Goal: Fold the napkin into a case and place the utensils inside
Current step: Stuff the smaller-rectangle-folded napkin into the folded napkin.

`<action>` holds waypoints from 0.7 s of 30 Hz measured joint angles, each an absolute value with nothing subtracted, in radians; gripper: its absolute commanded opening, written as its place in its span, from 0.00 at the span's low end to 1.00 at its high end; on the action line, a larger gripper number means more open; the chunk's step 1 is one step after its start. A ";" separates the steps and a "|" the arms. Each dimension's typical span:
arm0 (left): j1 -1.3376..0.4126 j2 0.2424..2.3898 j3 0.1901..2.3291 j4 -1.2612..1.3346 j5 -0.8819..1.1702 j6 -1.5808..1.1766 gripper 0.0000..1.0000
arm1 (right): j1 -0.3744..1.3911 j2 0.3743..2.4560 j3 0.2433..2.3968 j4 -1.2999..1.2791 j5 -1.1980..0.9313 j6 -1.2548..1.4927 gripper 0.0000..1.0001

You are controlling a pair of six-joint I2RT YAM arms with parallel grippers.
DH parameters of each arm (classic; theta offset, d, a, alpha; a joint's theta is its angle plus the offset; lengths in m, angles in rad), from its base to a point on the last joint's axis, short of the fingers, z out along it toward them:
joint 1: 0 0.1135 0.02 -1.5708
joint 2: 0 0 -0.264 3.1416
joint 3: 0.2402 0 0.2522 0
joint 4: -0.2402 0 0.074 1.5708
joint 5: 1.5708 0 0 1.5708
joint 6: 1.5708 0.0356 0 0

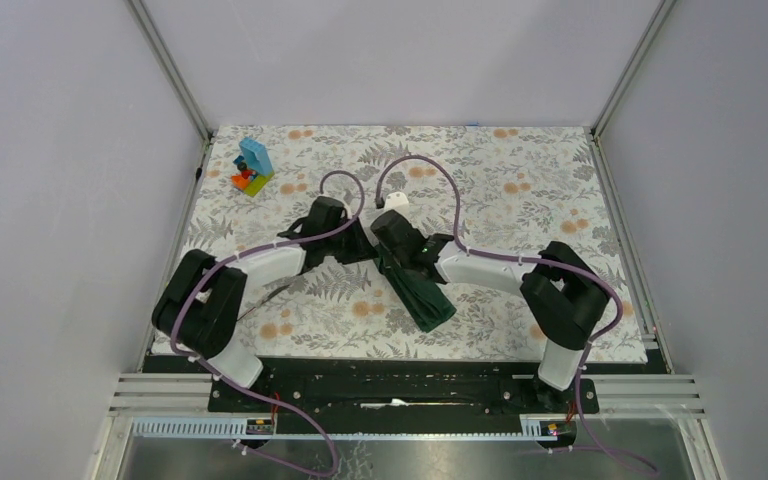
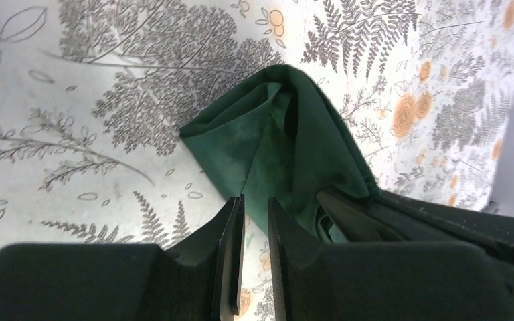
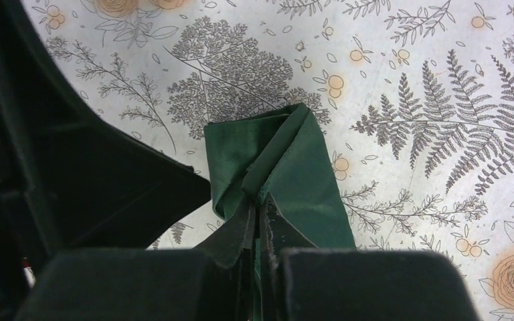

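Right gripper (image 3: pixel 258 208): jaws clamped on a raised fold of napkin (image 3: pixel 301 167). Left gripper (image 2: pixel 254 214): jaws slightly apart, empty, just beside it. Cloth lies narrow, centre of table (image 1: pixel 520 170). Risk: one-layer pinch, if tugged, could drag folds open.

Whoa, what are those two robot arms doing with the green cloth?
They are folding a dark green napkin on the flowery table cover. It is already folded into a long narrow strip. The right hand is pinching a fold at one end of it. The left hand sits right beside the cloth with its fingers slightly apart, holding nothing. A little stack of toy blocks stands off in the far left corner.
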State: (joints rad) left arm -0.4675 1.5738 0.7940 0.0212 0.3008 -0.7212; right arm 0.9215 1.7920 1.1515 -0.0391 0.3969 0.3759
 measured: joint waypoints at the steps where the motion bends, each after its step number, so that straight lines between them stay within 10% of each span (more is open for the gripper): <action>1: -0.485 1.588 0.818 0.006 0.272 -0.713 0.24 | 0.916 1.788 1.147 -0.038 0.395 0.384 0.00; 21: -0.712 1.770 1.085 -0.254 -0.220 -0.589 0.27 | 0.858 1.776 1.108 -0.018 0.325 0.461 0.00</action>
